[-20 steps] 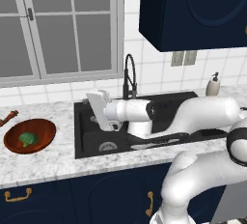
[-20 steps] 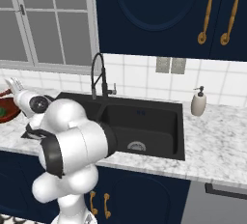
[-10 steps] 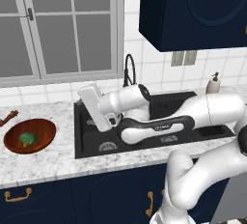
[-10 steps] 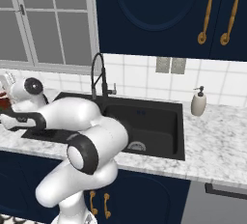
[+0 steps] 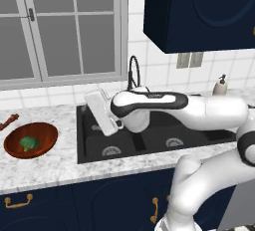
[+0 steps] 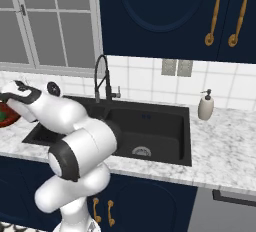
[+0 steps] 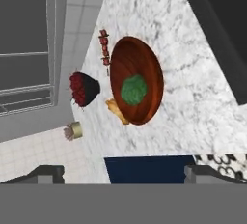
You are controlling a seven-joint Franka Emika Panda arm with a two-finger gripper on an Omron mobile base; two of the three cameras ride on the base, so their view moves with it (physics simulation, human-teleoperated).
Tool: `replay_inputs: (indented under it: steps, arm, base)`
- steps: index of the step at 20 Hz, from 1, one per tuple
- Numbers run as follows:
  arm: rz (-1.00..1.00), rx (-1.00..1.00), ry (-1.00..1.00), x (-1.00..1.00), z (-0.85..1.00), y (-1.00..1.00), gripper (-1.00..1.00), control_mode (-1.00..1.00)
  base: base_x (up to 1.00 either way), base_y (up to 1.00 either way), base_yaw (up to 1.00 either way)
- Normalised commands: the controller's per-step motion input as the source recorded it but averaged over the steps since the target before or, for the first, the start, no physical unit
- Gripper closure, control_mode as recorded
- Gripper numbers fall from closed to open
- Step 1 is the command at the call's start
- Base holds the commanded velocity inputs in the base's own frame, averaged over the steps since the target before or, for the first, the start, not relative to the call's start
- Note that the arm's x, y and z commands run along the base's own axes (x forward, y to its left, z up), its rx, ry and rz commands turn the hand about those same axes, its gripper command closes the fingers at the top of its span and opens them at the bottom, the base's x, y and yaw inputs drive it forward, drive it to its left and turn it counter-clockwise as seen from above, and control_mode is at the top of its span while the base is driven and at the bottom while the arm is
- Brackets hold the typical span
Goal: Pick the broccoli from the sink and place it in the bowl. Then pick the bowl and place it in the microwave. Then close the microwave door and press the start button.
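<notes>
I see the speckled white marble surface (image 5: 45, 168) carrying the black rectangular double-basin sink (image 5: 149, 143), with the wide glossy reddish-brown wooden bowl (image 5: 31, 140) well apart to its left. The small bright-green bumpy broccoli (image 5: 29, 143) sits inside that bowl, near its middle. My gripper (image 7: 120, 171) hangs released over the sink's left edge, jaws spread wide, holding nothing, facing the bowl.

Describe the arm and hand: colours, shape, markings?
Glossy white arm of rounded tubular links, with black bands at the joints and small dark lettering on one band. The hand is a flat white block; its two small dark grey fingertips are square-ended. No cables visible.
</notes>
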Motion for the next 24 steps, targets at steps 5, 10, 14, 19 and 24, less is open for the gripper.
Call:
replay_inputs:
  steps: [5,10,14,19,24]
  arm:
    - [0.13,-0.13,-0.02,0.06,0.22,0.06,-1.0,-1.0]
    - [0.36,-0.21,0.05,0.12,0.74,0.0,-1.0,-1.0]
    - [0.36,-0.12,0.08,0.01,0.69,0.0,-1.0,-1.0]
    - [0.1,0.0,-0.01,0.0,-0.36,0.01,-1.0,-1.0]
    - [-0.03,0.0,0.0,0.2,-0.33,0.4,-1.0,-1.0]
  base:
    - [0.0,0.0,0.0]
    - [0.0,0.0,0.0]
    - [0.0,0.0,0.0]
    - [0.0,0.0,0.0]
    - [0.0,0.0,0.0]
